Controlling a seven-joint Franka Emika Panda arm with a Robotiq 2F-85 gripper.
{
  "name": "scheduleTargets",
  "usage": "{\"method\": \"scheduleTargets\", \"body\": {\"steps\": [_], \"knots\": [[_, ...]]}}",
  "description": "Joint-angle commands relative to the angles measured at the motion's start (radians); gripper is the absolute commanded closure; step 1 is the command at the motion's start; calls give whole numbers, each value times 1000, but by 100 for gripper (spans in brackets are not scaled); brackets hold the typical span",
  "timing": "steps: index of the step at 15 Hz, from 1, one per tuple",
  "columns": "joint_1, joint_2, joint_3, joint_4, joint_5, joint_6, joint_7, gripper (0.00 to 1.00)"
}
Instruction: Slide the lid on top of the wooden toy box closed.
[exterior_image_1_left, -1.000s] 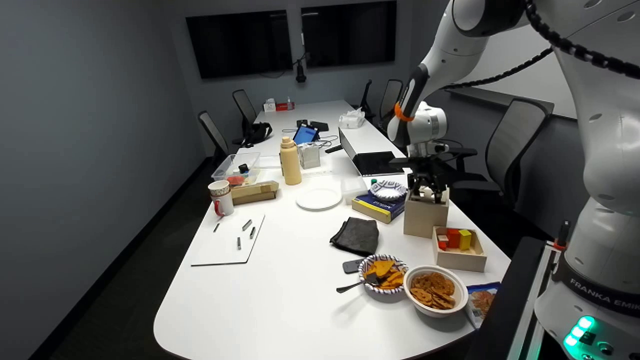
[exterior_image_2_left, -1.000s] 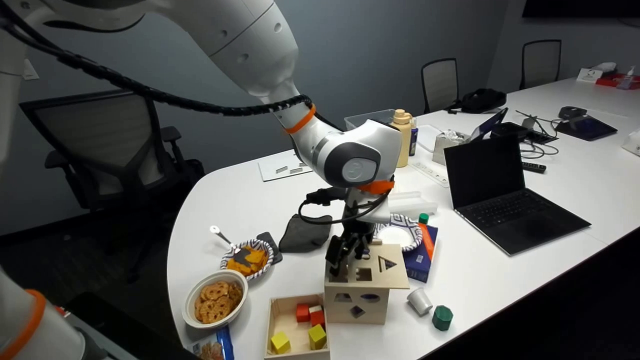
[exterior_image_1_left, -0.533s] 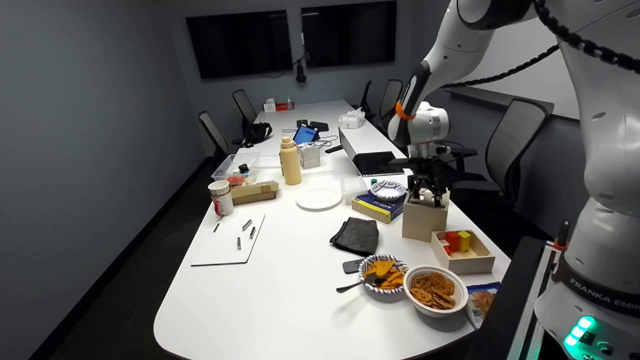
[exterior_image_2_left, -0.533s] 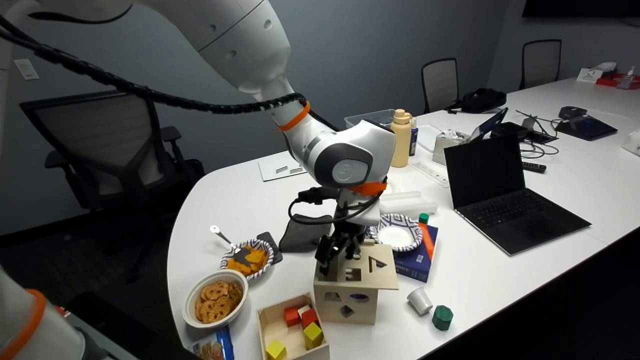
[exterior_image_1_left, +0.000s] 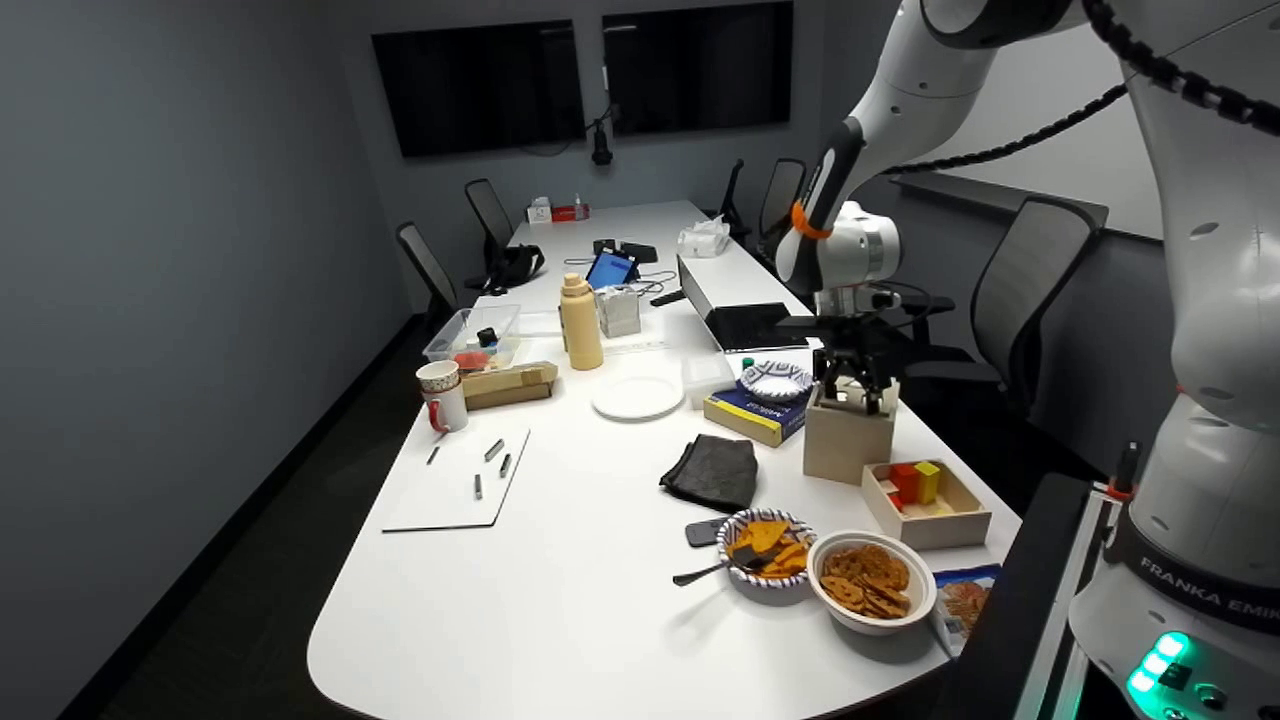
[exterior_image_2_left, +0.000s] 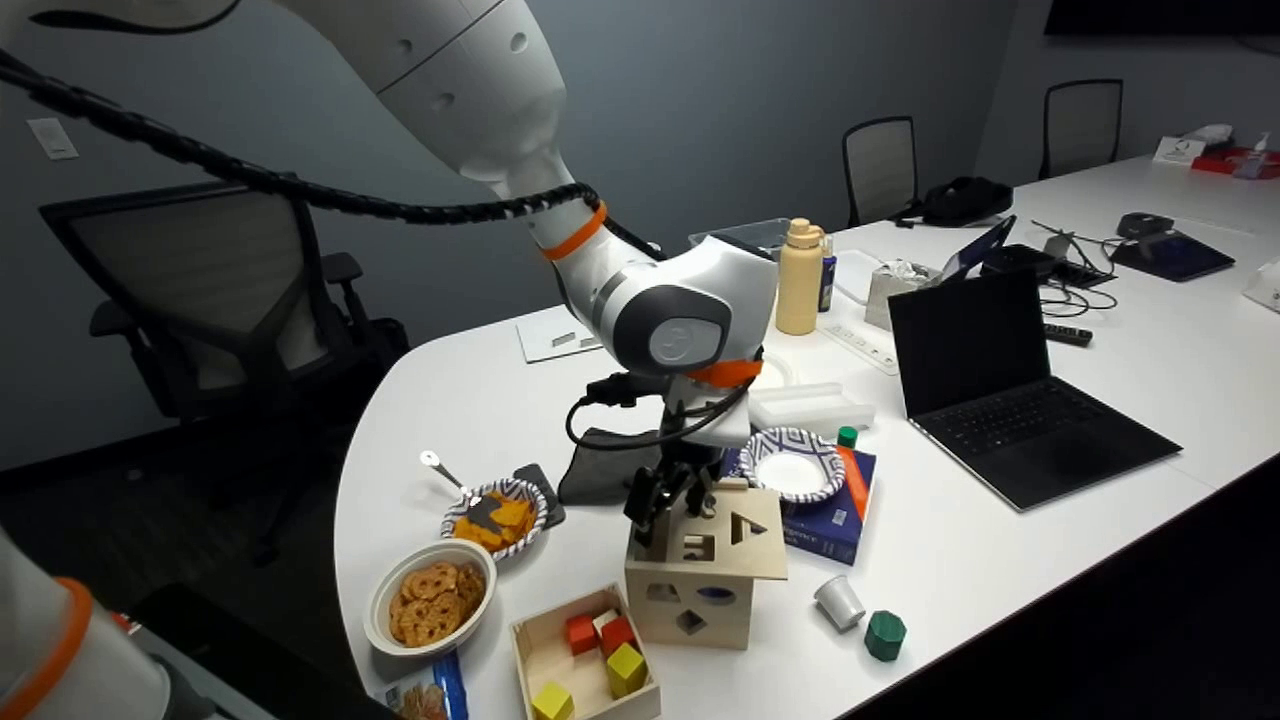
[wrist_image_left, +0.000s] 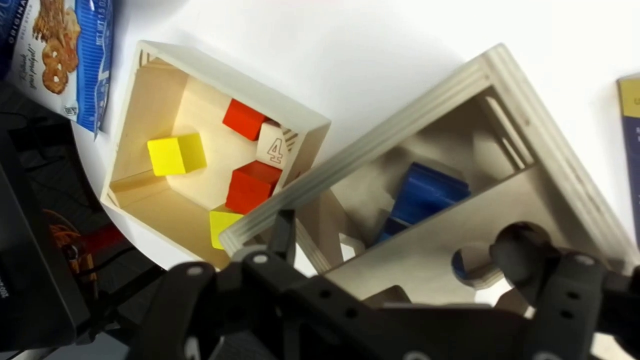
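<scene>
The wooden toy box (exterior_image_2_left: 728, 626) stands on the table and also shows in the other views (exterior_image_1_left: 846, 447) (wrist_image_left: 361, 151). Its lid (exterior_image_2_left: 764, 556), a pale panel with cut-out shapes, is partly slid out and overhangs one side. In the wrist view the lid (wrist_image_left: 425, 265) leaves a gap with a blue block (wrist_image_left: 427, 192) inside. My gripper (wrist_image_left: 404, 244) is over the box top, pointing down, fingers wide apart. One finger is in the open gap near the box wall. The other is at a round hole in the lid; whether it touches is unclear. It shows in both exterior views (exterior_image_1_left: 851, 393) (exterior_image_2_left: 668, 515).
A low wooden tray (exterior_image_2_left: 590, 597) with red and yellow blocks sits against the box. A blue book (exterior_image_2_left: 830, 522) with a patterned plate (exterior_image_2_left: 790, 470) stands behind. A grey cup (exterior_image_2_left: 840, 603), a green block (exterior_image_2_left: 885, 636) and two snack bowls (exterior_image_1_left: 870, 620) (exterior_image_1_left: 722, 545) are nearby.
The gripper, box and lid have moved together toward the tray. The tray has been pushed and turned slightly. The lid's overhang looks about the same or slightly smaller. The fingers stay apart.
</scene>
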Motion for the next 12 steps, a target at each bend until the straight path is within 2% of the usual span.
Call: {"method": "scheduleTargets", "body": {"steps": [1, 12], "knots": [[16, -47, -2, -47, -8, 16, 6, 0], [18, -87, 0, -74, -7, -2, 4, 0]]}}
